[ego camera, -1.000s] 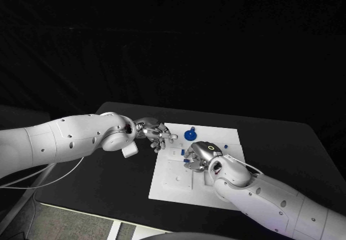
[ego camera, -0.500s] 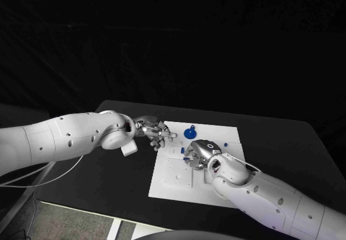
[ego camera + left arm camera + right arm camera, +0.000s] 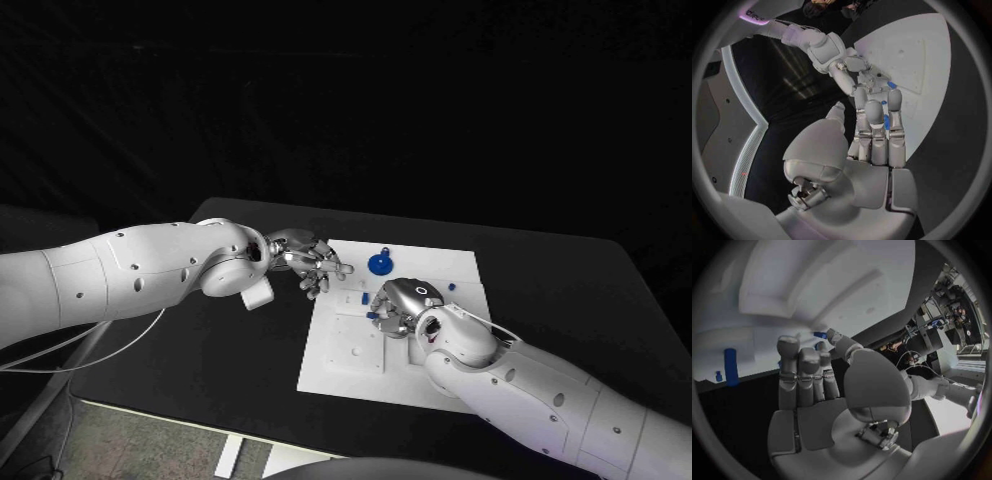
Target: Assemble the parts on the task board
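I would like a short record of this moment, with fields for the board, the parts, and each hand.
board: white task board on the black table
parts: a round blue part near the board's far edge; a small blue peg nearer the middle
left hand: over the board's far left corner; hold unclear
right hand: over the board's middle; hold unclear

White task board (image 3: 353, 360) lies flat mid-table, a rectangle skewed slightly clockwise, with raised white blocks on its surface. Round blue part (image 3: 379, 266) sits at the board's 12 o'clock edge. A small blue peg (image 3: 450, 291) stands near 2 o'clock. Another blue peg (image 3: 731, 366) stands upright on the board in the right wrist view.
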Controlling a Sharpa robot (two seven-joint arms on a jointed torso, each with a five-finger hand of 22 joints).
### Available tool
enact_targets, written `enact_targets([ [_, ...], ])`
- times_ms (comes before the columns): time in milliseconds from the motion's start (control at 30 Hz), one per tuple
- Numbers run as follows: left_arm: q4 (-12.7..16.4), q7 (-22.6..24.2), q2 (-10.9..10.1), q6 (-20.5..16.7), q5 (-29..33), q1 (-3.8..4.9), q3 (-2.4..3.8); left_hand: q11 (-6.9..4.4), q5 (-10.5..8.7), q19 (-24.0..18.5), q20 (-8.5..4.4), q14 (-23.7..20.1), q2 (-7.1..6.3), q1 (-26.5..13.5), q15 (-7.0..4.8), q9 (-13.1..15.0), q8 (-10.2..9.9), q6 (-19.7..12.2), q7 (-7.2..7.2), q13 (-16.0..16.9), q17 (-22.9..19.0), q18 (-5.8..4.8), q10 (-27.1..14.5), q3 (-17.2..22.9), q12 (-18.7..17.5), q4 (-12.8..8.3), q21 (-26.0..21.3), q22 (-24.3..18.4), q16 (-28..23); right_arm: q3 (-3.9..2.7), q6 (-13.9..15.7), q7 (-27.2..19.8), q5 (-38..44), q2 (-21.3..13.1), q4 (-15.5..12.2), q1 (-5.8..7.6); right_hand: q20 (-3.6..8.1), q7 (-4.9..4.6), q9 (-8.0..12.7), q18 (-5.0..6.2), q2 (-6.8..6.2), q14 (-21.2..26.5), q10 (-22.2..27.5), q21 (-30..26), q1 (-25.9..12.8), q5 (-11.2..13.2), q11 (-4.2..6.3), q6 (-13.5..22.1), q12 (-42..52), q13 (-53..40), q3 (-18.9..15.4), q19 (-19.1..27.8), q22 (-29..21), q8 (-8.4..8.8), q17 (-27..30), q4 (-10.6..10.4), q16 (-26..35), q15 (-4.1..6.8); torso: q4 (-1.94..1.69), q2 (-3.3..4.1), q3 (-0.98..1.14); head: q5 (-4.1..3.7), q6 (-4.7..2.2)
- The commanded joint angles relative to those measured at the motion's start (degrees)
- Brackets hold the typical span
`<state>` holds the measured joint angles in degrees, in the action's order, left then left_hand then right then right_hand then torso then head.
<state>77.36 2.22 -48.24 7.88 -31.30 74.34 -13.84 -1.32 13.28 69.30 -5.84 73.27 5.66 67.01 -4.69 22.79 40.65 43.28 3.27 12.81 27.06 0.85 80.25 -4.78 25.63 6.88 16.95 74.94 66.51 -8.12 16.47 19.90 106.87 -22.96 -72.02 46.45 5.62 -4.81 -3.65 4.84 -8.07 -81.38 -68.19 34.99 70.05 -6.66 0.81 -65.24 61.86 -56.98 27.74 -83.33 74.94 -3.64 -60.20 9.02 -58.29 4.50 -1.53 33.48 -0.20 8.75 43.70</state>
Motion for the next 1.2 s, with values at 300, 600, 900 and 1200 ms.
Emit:
enact_targets([
  [300,0.5,0.2,-0.1,0.1,0.5,0.25,0.04,-0.10,0.25,-0.3,-0.01,-0.2,-0.47,0.3,-0.06,-0.1,-0.3,0.0,-0.10,-0.1,0.1,-0.65,-0.3,-0.3,-0.4,-0.1,-0.4,1.1,0.0,0.25,-1.2,0.1,0.8,0.8,1.2,0.00,-0.26,-0.14,0.1,0.30,0.21,0.1,0.1,0.1,-0.5,-0.2,-0.10,0.3,0.2,0.1,-1.0,0.3,3.6,0.11,0.1,-0.3,0.1,-0.22,-0.04,0.06,-0.05,-0.06,0.26],
  [600,0.6,0.2,-0.1,0.0,0.5,0.35,0.04,-0.10,0.27,-0.3,-0.01,-0.2,-0.46,0.3,-0.05,-0.1,-0.3,-0.1,-0.09,-0.2,0.1,-0.64,-0.3,-0.3,-0.4,0.0,-0.4,1.1,0.0,0.49,-2.0,0.1,0.8,1.2,2.1,0.00,-0.24,0.02,0.1,0.26,1.51,0.1,0.3,0.1,-0.8,2.5,0.02,-0.3,0.2,0.1,1.8,0.3,3.6,0.11,0.1,-0.9,0.1,-0.17,-0.09,0.09,-0.09,0.01,0.51],
  [900,0.6,0.1,-0.2,0.0,0.5,0.42,0.04,-0.10,0.27,-0.3,-0.01,-0.2,-0.46,0.3,-0.05,-0.1,-0.3,-0.1,-0.09,-0.2,0.1,-0.64,-0.3,-0.3,-0.4,0.0,-0.4,1.1,0.0,0.66,-2.9,0.7,1.5,1.2,2.8,0.23,0.15,0.15,0.0,0.00,2.89,0.1,0.4,0.2,-2.0,3.9,0.28,-0.9,0.1,0.0,7.3,0.4,3.6,0.07,-0.1,-1.7,0.0,0.09,-0.05,0.12,-0.05,0.07,0.72],
  [1200,0.6,0.0,-0.2,0.1,0.5,0.44,0.04,-0.11,0.31,-0.2,-0.01,-0.2,-0.35,0.5,-0.06,-0.1,-0.3,-0.1,-0.11,-0.2,0.2,-0.64,-0.3,-0.3,-0.4,-0.1,-0.5,1.1,0.0,0.75,-1.6,1.3,2.6,1.0,3.1,0.50,0.12,0.13,0.0,0.03,2.30,0.0,0.2,0.4,-2.2,3.8,0.26,-1.0,0.1,-0.2,8.2,0.4,3.6,0.05,-0.2,-1.3,0.2,0.07,0.00,0.10,0.02,0.05,0.90],
])
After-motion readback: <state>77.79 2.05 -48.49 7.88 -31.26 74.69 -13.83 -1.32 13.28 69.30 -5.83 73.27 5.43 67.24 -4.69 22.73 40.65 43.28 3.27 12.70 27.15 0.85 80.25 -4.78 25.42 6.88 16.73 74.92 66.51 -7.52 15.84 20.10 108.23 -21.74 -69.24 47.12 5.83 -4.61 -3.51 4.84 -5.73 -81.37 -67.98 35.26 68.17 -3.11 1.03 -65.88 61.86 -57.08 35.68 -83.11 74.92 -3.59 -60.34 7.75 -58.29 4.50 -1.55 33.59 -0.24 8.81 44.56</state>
